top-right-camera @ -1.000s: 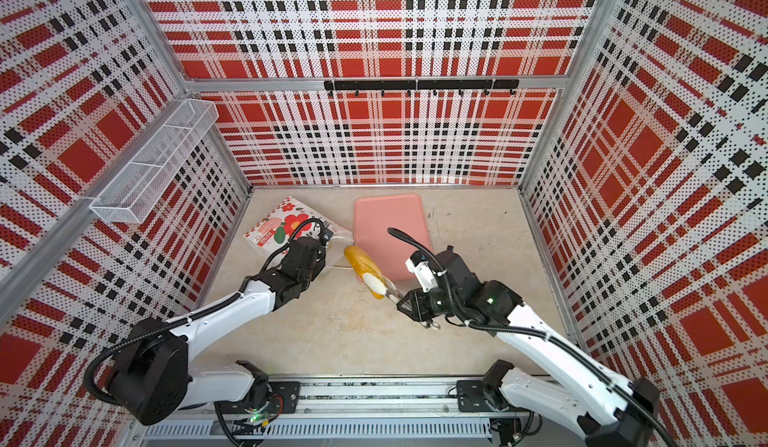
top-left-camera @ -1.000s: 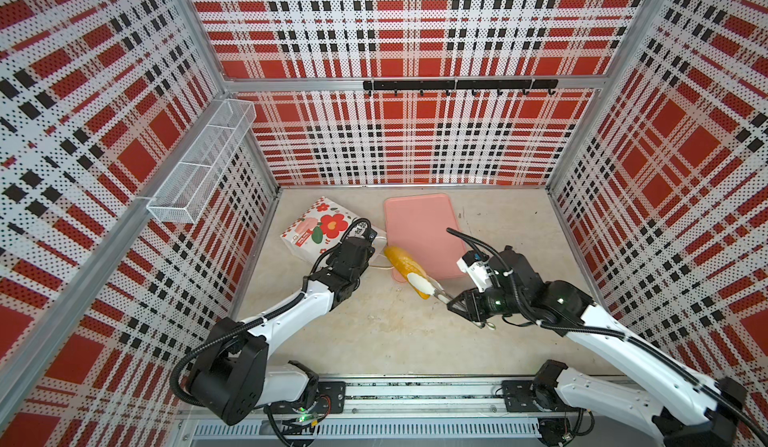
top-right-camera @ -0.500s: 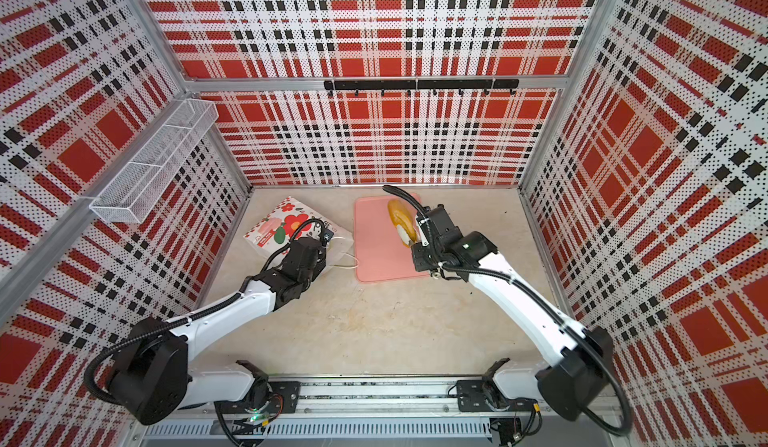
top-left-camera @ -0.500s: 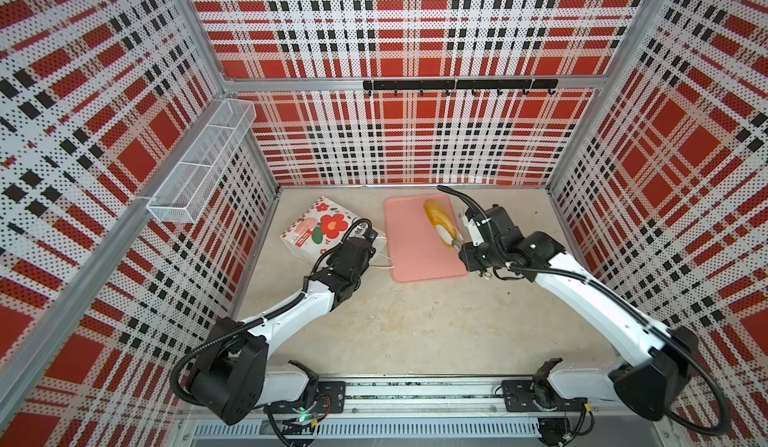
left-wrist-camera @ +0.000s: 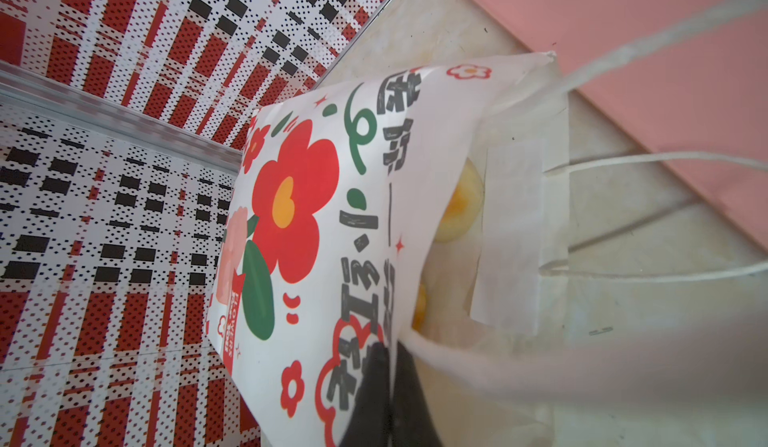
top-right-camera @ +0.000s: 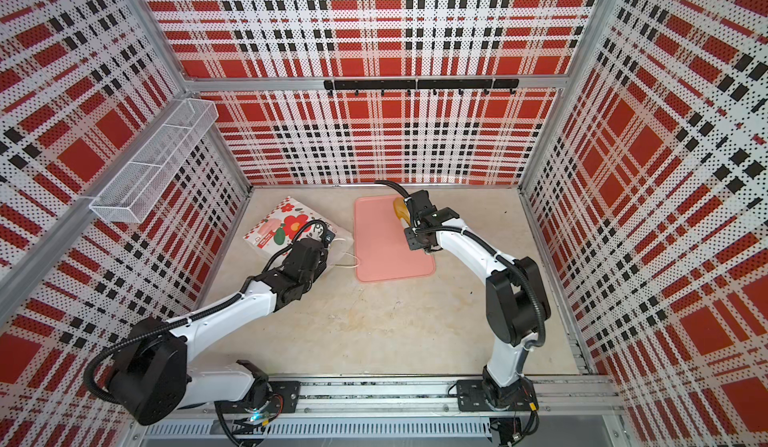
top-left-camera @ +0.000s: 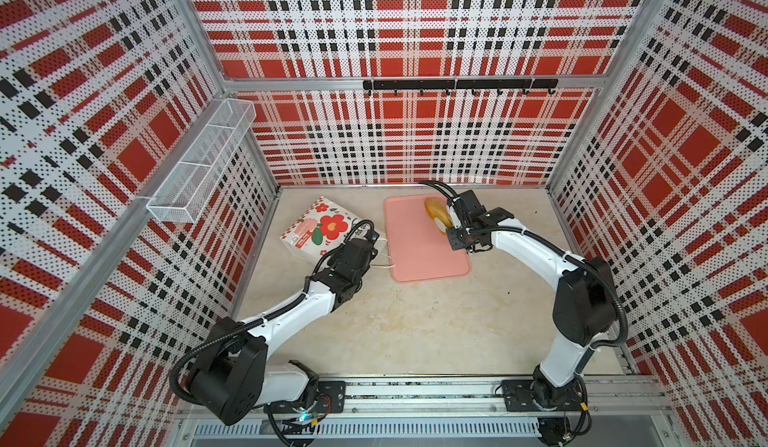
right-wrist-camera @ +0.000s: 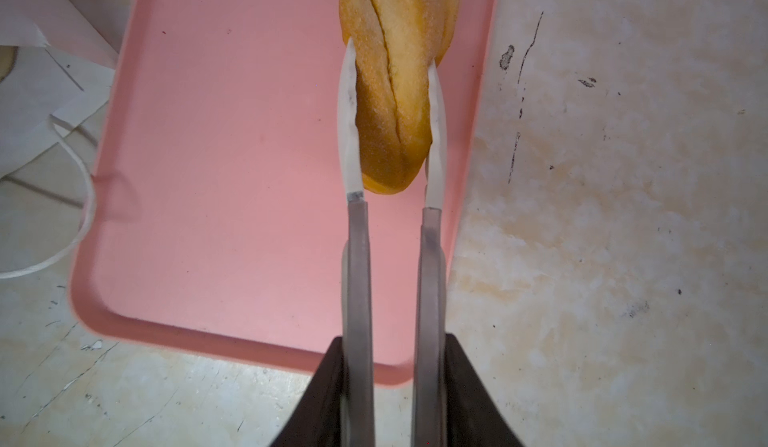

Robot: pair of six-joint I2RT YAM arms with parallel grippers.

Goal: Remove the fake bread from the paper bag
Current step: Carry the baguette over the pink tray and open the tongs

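Tray: flat pink rectangular tray, beneath the right gripper.
Bag: white flowered paper bag lying on its side, mouth edge pinched in the left gripper; yellow toy breads just inside.
Loaf: long golden-brown toy loaf, clamped by the right gripper.

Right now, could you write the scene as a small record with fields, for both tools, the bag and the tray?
left tool: shut on the paper bag's upper edge at its mouth
right tool: shut on a long loaf
loaf: over the pink tray, contact unclear
paper bag: lying on its side, yellow bread visible inside
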